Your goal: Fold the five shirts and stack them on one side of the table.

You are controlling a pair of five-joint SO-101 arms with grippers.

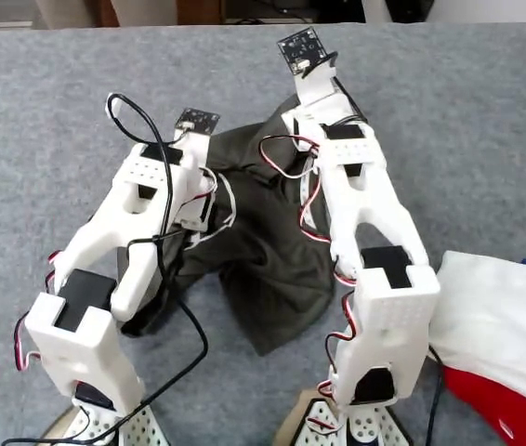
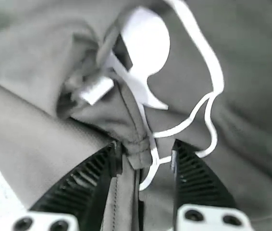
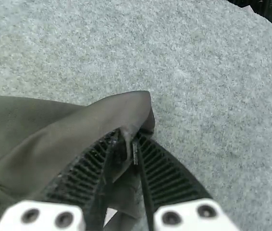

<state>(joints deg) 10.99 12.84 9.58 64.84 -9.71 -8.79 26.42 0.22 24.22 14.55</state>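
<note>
- A dark olive shirt (image 1: 263,269) lay crumpled in the middle of the grey tabletop (image 1: 59,111), between the two arms, bunched rather than spread flat and not yet folded.
- The right gripper (image 3: 126,139) was clamped on a corner of the shirt's hem at its far side. The cloth was pinched thin between the ribbed jaws and draped back over them, a hold that looked meant to draw that edge out or carry it over.
- The left gripper (image 2: 143,147) straddled a thick ridge of the same shirt beside its white print (image 2: 145,43). The jaws stood a little apart with cloth filling the gap and creases running into it, so it appeared to be releasing the fold while the other arm held still.
- With only the right gripper holding the garment, the step in hand was judged to be straightening the shirt ahead of a fold.
- A white garment (image 1: 505,316) rested on a red one (image 1: 486,404) at the tabletop's near right corner, well apart from the olive shirt, likely the side chosen for the stack.
</note>
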